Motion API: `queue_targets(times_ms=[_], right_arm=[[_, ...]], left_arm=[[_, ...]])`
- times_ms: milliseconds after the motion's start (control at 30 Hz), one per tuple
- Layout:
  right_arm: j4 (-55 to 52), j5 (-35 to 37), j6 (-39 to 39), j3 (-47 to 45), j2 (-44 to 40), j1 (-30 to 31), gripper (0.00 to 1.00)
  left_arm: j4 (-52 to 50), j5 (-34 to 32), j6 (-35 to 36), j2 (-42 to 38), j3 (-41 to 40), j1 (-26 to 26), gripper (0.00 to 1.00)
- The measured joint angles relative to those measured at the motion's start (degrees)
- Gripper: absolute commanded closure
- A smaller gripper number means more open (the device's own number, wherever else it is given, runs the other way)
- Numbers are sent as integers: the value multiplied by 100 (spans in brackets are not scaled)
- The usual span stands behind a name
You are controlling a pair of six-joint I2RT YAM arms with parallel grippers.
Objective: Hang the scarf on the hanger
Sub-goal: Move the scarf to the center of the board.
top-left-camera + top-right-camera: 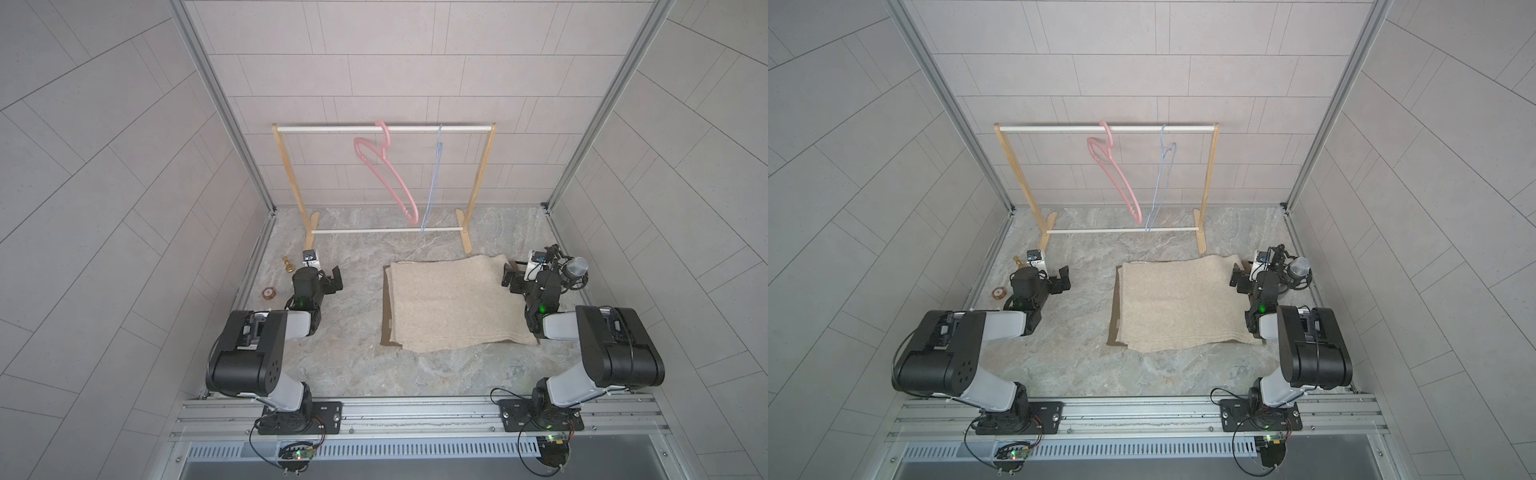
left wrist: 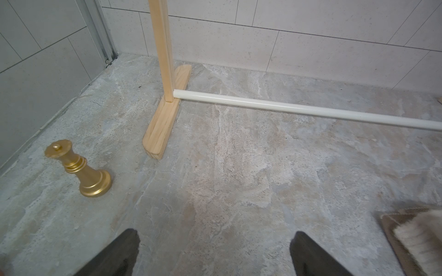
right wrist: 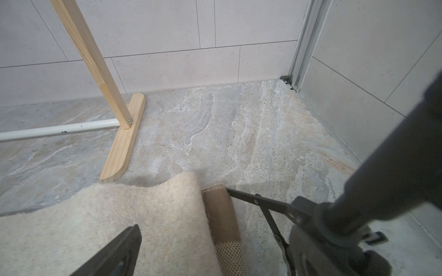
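- There are two grippers. The left gripper [image 2: 214,241] has its fingers wide apart, with only bare tabletop [image 1: 353,365] between them. The right gripper [image 1: 507,275] has its fingers wide apart too, and holds nothing.
- There is one scarf [image 1: 457,303]. It is cream and folded flat on one brown mat [image 3: 222,215].
- The scarf lies between the two grippers. It is just beside the right gripper, and in the right wrist view one finger [image 3: 124,246] is over the scarf's edge. I cannot tell if it touches.
- The scarf is well apart from the left gripper, off to that gripper's right side.
- There are two hangers, one pink hanger [image 1: 385,154] and one thin blue hanger [image 1: 435,174]. Both hang on the top bar of one wooden rack [image 1: 324,129], ahead of both grippers and higher up.
- There is one gold chess piece [image 2: 79,172], standing up, near the left gripper on its left side.
- There is one small round thing [image 1: 269,294], farther to the left of that gripper.
- There is one microphone [image 1: 577,266], just beside the right gripper on its right side.
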Motion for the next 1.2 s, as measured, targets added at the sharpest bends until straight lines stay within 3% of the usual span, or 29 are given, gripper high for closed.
queue_targets(times_ms=[133, 267, 367, 500, 700, 800, 1000, 1200], right_arm=[[-199, -116, 57, -83, -389, -11, 0], [-1528, 109, 636, 164, -1613, -20, 0], [-2367, 157, 1351, 468, -2400, -22, 0], [-3399, -68, 2159, 946, -3206, -22, 0], [-4843, -730, 2846, 1235, -4131, -22, 0], [-5438, -1005, 2962, 1294, -4358, -22, 0], [-6301, -1161, 3080, 1309, -4500, -4, 0], [-6601, -1263, 3130, 1307, -4500, 61, 0]], left_arm=[[-1580, -479, -396, -544, 597, -31, 0], [-2739, -472, -1086, -1473, 1311, -31, 0], [-3228, -94, -1655, -2127, 1362, -31, 0], [-3930, 925, -2367, -2479, 1364, -31, 0], [-4583, 2771, -3180, -2240, 1303, -160, 0], [-4708, 3322, -3392, -2006, 1185, -420, 0], [-4736, 3829, -3521, -1408, 1139, -1152, 0], [-4651, 4155, -3545, -417, 1246, -1403, 0]])
